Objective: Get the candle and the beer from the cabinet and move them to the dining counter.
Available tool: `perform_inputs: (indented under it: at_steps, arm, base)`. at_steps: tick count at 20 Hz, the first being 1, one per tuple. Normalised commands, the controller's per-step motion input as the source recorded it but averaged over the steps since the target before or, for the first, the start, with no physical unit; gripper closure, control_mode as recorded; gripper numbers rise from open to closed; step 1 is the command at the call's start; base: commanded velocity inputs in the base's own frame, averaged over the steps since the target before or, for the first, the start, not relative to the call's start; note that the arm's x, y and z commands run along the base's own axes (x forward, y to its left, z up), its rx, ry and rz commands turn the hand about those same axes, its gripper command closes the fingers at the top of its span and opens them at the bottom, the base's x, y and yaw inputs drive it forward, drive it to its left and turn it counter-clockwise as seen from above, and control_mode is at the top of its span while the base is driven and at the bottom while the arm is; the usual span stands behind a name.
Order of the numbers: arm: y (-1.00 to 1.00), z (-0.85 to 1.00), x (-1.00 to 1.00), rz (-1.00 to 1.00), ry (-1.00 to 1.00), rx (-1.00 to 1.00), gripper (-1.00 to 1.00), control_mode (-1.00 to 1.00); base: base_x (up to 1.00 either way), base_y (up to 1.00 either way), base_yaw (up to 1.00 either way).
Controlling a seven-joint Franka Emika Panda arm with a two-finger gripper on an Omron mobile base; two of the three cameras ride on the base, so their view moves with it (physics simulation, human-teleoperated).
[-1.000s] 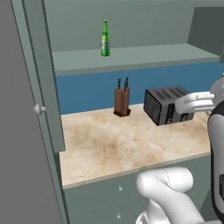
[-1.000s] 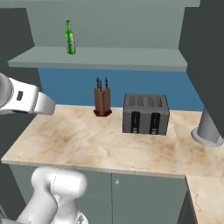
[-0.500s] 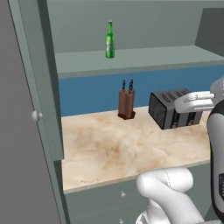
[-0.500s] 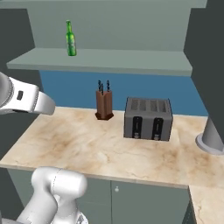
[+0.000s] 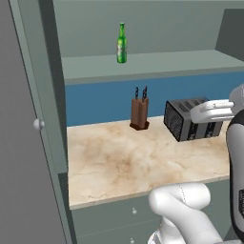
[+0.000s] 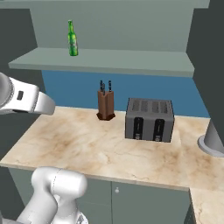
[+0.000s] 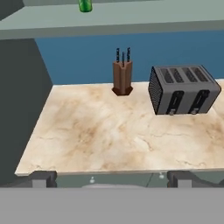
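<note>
A simulated kitchen, seen from a white robot arm facing an open grey-green cabinet (image 5: 143,64) above a marble tabletop (image 6: 105,148). The beer (image 5: 122,44), a slim green bottle with a long neck, stands upright on the cabinet's shelf, toward the shelf's left end and a little back from its front edge. No candle can be made out on the shelf. Below it, on the tabletop, a brown knife block (image 6: 105,104) stands near the back edge, with a dark grey toaster (image 6: 149,119) just beside it to the right. The fingers (image 7: 43,178) show as two dark tips at the bottom of the hand view, set wide apart, so the gripper (image 7: 112,179) is spread and holds nothing. It sits low, near the tabletop's front edge and well apart from the bottle. The beer lies up, forward and to the left of the fingers, with its long axis vertical. The likely next move is a long reach upward and leftward, bringing the fingers level with the bottle's body from the front.
</note>
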Motion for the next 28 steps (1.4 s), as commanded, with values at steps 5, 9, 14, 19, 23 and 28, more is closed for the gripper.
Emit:
perform_inputs:
  at_steps: [5, 9, 14, 19, 23, 28]
  arm:
    - [0.00, 0.00, 0.02, 0.02, 0.00, 0.00, -1.00, -1.00]
    - [0.02, 0.23, 0.00, 0.00, -0.13, 0.00, -1.00, -1.00]
    - [0.14, 0.57, -0.11, 0.00, -0.26, 0.00, -1.00, -1.00]
    - [0.32, 0.55, -0.01, 0.03, -0.23, 0.00, -1.00, -1.00]
    - [0.33, 0.15, 0.25, 0.09, -0.08, 0.00, -1.00, -1.00]
    - [0.22, 0.00, 0.56, 0.08, -0.01, 0.00, -1.00, -1.00]
  base:
    - [0.00, 0.00, 0.00]
    - [0.00, 0.00, 0.00]
    - [0.00, 0.00, 0.00]
    - [0.00, 0.00, 0.00]
    - [0.00, 0.00, 0.00]
    - [0.00, 0.00, 0.00]
